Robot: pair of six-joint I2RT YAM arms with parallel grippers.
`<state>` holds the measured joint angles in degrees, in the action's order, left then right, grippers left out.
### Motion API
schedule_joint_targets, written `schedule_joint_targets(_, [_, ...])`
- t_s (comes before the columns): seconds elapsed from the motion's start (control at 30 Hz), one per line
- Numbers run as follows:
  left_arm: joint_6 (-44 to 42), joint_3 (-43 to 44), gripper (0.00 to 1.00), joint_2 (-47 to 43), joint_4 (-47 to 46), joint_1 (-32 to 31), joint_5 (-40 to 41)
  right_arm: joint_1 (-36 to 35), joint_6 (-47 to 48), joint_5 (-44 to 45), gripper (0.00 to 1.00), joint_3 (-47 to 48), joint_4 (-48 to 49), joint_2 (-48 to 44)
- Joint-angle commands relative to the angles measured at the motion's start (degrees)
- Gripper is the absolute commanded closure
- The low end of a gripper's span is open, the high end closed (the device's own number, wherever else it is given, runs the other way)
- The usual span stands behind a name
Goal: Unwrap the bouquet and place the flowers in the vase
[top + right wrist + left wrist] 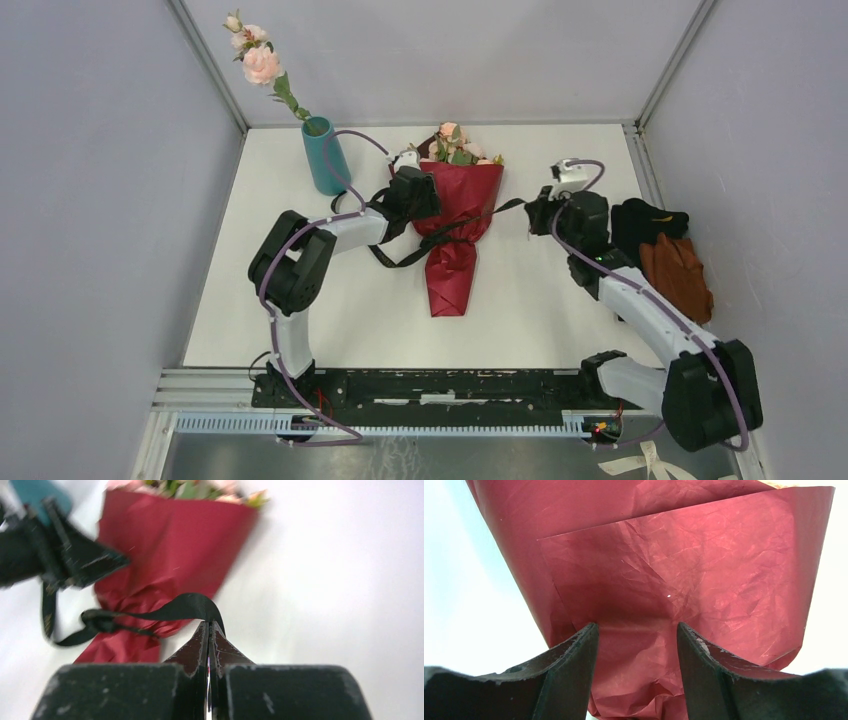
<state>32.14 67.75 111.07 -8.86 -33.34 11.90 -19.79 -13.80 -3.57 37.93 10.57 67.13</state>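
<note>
The bouquet point(455, 215) lies in the middle of the desk point(560, 300), blooms toward 12 o'clock. The vase point(325, 155), at its 10 o'clock, already holds one rose point(262, 65). The right pincer point(209, 630) is clamped on the free end of the black ribbon point(185, 605) at the bouquet's 3 o'clock. The left pincer point(636, 630) stands open over the maroon paper point(684, 580). To free the knot cleanly, the right should draw low and steady toward 3 o'clock while the left pins the paper against sliding.

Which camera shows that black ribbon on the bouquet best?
The right wrist view: the black ribbon crosses the middle, running from its knot on the bouquet to the shut right gripper pinching its end. The top view shows it only as a thin dark line. The left wrist view shows just red paper.
</note>
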Motion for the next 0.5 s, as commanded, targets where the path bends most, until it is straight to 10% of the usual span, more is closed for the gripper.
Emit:
schedule_joint_targets(0.0, [-2.7,-0.3,0.35,0.4,1.2,0.3,1.0,5.7,-2.8,6.6,1.0,-1.0,-2.5,-8.5])
schedule_joint_targets(0.47, [-3.2,-0.5,0.35,-0.3,0.5,0.4,-3.9,13.7,2.3,15.9,1.0,9.6,-12.3,-18.7])
